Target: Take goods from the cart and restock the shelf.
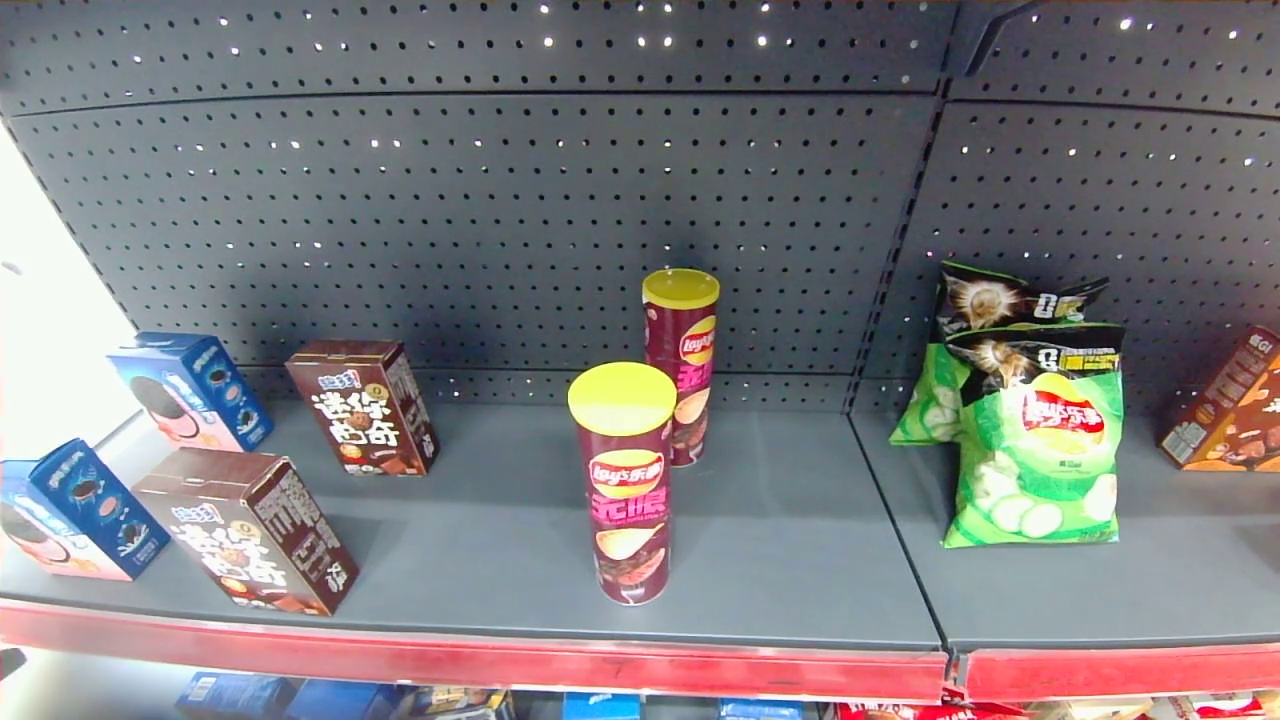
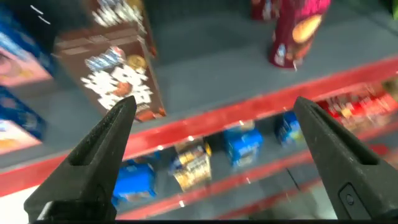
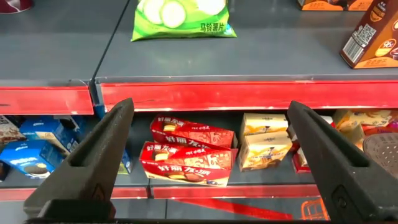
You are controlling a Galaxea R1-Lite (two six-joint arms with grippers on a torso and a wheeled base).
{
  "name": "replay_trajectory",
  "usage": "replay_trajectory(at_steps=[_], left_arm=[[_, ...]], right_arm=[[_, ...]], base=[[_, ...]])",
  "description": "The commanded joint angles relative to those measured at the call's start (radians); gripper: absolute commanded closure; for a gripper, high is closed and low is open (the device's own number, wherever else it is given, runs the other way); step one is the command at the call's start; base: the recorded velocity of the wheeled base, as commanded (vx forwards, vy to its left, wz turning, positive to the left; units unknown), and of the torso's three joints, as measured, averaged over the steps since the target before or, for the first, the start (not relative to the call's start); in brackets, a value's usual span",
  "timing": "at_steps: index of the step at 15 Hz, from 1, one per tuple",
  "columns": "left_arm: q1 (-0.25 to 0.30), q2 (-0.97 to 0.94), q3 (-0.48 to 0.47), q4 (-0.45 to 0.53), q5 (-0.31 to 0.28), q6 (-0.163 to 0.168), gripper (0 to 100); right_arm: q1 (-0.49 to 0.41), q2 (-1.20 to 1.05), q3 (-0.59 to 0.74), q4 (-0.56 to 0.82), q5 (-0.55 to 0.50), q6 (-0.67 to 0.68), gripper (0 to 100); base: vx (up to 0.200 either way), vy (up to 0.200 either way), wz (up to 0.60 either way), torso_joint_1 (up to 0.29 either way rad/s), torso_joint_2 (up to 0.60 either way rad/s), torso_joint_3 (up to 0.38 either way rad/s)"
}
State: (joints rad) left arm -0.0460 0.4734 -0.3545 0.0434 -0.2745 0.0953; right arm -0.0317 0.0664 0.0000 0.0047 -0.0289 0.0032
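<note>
Well, much here is cut off or hard to read for me: the left wrist view is blurred, showing the base of the front can [image 2: 295,34], brown and blue boxes, and lower-tier goods. At the head view's right edge another brown carton [image 1: 1230,410] is clipped, and the front blue box runs off the left side. The shelf [image 1: 800,520] has bare grey deck between the front can [image 1: 622,480] and the green chip bags [image 1: 1040,450], and more in front of the bags up to the red lip [image 1: 500,660]. A rear can [image 1: 680,365] stands behind the front one, near the pegboard. My left pincer [image 2: 214,106] is released, fingers spread wide, with the red lip and lower-tier goods seen between them. My right pincer [image 3: 210,106] is likewise released, facing the lip, with red packs [image 3: 186,155] on the tier beneath.
</note>
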Motion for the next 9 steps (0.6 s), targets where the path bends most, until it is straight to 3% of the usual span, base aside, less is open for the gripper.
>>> replay_trajectory(at_steps=[1,3,5,9], left_arm=[[-0.011,0.203,-0.001,-0.002,-0.012,0.004,0],[-0.035,0.258,-0.004,-0.005,0.017,0.061,0],[-0.152,0.324,-0.018,-0.023,0.017,0.066,0],[-0.169,0.510,-0.061,-0.232,-0.057,0.070,0]], right_arm=[[-0.001,0.006,0.000,0.000,0.000,0.000,0],[-0.001,0.006,0.000,0.000,0.000,0.000,0],[-0.001,0.006,0.000,0.000,0.000,0.000,0],[-0.001,0.006,0.000,0.000,0.000,0.000,0]], base=[[0.000,0.000,0.00,0.000,0.00,0.000],[0.000,0.000,0.00,0.000,0.00,0.000],[0.000,0.000,0.00,0.000,0.00,0.000],[0.000,0.000,0.00,0.000,0.00,0.000]])
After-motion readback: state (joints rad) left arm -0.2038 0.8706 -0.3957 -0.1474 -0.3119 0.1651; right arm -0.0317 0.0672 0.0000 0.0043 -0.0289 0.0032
